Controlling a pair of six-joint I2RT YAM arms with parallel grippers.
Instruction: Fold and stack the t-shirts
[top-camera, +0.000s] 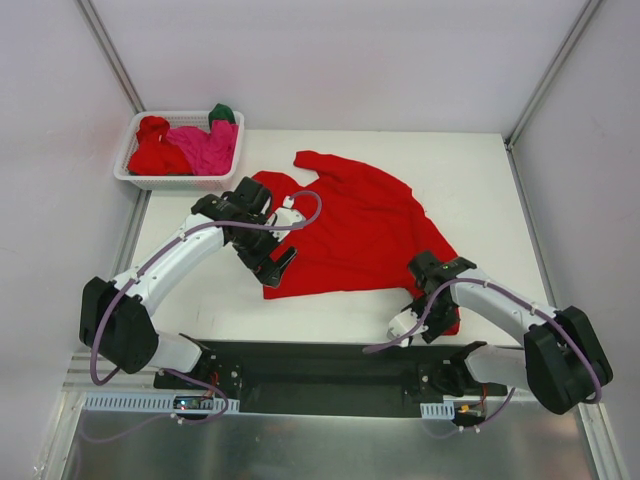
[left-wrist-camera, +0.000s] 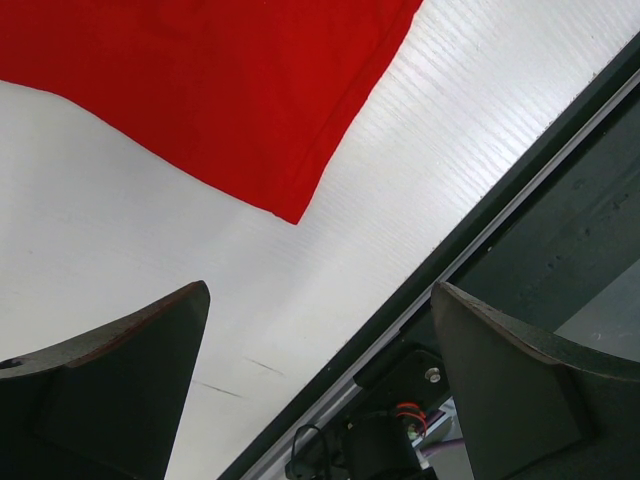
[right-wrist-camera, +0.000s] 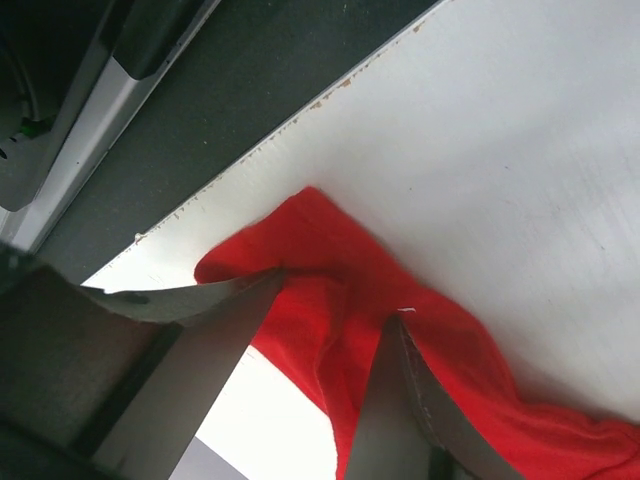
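A bright red t-shirt (top-camera: 350, 220) lies spread and rumpled in the middle of the white table. My left gripper (top-camera: 280, 265) hangs open over the shirt's near left corner (left-wrist-camera: 200, 90); nothing sits between its fingers (left-wrist-camera: 320, 290). My right gripper (top-camera: 432, 322) is down at the shirt's near right corner. Its fingers (right-wrist-camera: 338, 295) straddle a bunched ridge of the red cloth (right-wrist-camera: 450, 340), tips pressed into the fabric with a gap still between them. More t-shirts sit in the basket: red (top-camera: 155, 150), magenta-pink (top-camera: 205, 148) and dark green (top-camera: 222, 112).
The white lattice basket (top-camera: 180, 180) stands at the back left corner of the table. A black mounting rail (top-camera: 330, 365) runs along the near edge, close behind both grippers. White walls and metal posts enclose the table.
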